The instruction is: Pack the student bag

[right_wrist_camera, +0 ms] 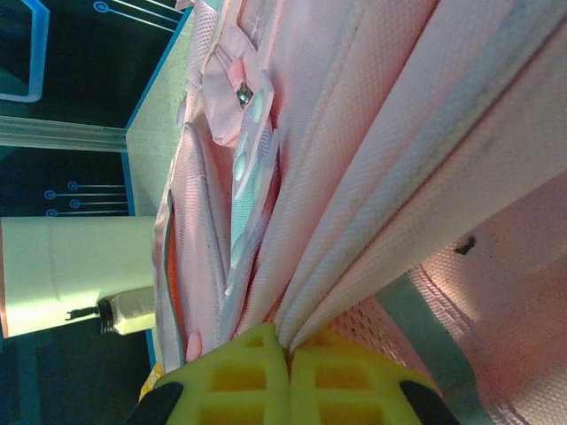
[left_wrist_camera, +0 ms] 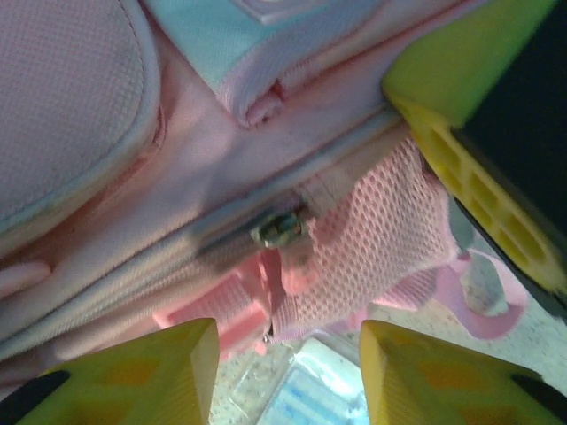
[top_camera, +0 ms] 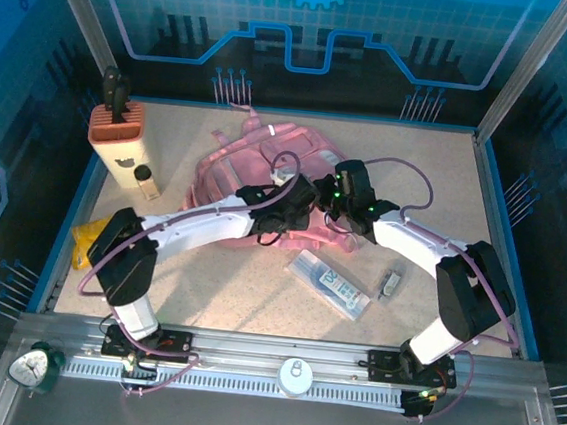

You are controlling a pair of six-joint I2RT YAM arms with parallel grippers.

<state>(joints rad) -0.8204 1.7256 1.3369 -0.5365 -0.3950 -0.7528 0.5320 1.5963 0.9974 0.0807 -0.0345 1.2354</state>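
The pink student bag [top_camera: 236, 163] lies mid-table [top_camera: 437, 187], toward the back, and both arms hide part of it. The right gripper [right_wrist_camera: 288, 354] is clenched on a fold of the bag's cloth. The left gripper [left_wrist_camera: 288, 354] hangs released, fingers apart, near a blurry metal zipper pull [left_wrist_camera: 281, 230]. A yellow thing [top_camera: 84, 242] peeks from under the left arm; I can't tell what it is.

In the top view, the near edge of the student bag [top_camera: 258, 160] shows in front of the grippers. The small object [top_camera: 390, 282] right of the clear packet [top_camera: 329, 283] cannot be identified. In the left wrist view, the packet is blurred and cut off.
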